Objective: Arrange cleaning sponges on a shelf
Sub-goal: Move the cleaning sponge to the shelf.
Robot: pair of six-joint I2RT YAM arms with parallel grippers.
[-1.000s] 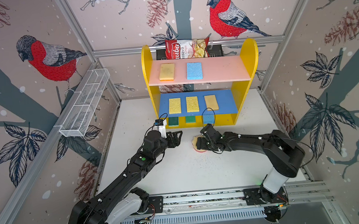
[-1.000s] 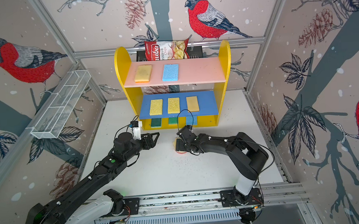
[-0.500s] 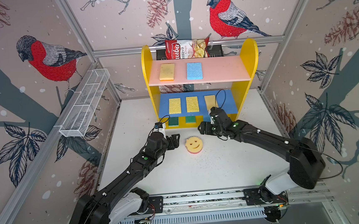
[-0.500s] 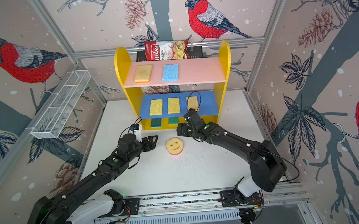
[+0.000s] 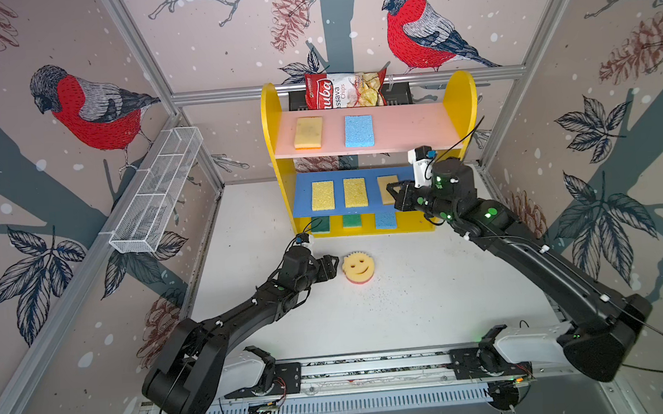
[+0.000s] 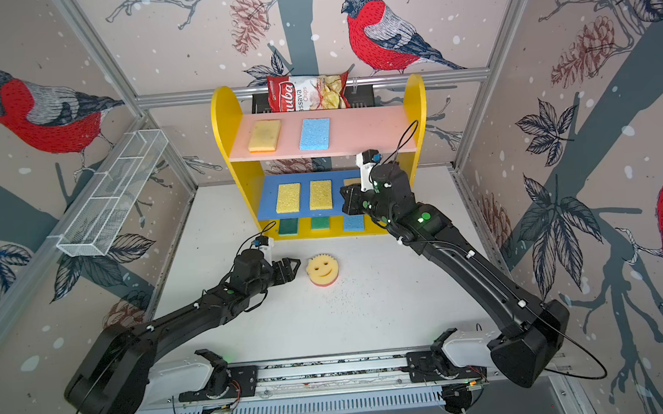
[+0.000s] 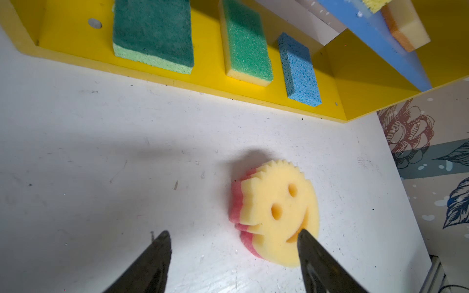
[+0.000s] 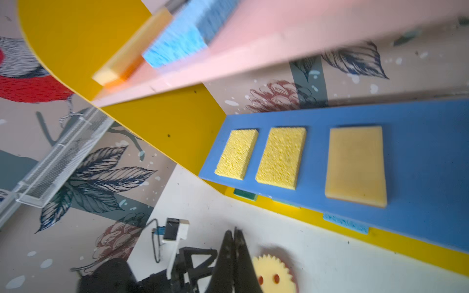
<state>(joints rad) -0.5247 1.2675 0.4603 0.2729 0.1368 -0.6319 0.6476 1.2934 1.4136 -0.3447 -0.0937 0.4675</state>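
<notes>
Round smiley sponge [image 5: 358,268] lies flat near the middle of the white table [image 5: 409,314], apart from the shelf [image 5: 461,103] standing at the table's far edge. Left gripper [image 5: 332,267], jaws open and empty, sits just beside the sponge. Right gripper [image 5: 394,196], jaws closed on nothing, hangs at the front edge of the blue middle board [image 5: 301,202].

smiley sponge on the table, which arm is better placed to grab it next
Left. The left end effector is open, right beside the smiley sponge on the table. The right end effector is shut, up by the shelf, farther off.
</notes>
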